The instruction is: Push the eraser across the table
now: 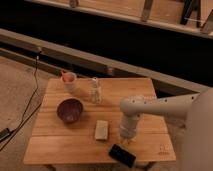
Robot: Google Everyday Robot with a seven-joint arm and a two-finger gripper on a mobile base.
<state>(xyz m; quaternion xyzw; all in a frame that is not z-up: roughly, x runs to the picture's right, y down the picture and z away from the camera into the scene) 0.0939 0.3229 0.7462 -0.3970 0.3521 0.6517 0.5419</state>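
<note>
The eraser (122, 155), a small flat black slab, lies near the front edge of the light-brown wooden table (75, 142), turned at an angle. My gripper (125, 140) hangs from the white arm just behind the eraser, right of the pale beige block (102, 129). It stands low over the tabletop, very close to the eraser's far edge.
A dark purple bowl (69, 110) sits left of centre. A cup (69, 81) stands at the back left and a small clear bottle (95, 90) at the back centre. A cable (30, 105) runs over the floor on the left. A dark wall ledge runs behind the table.
</note>
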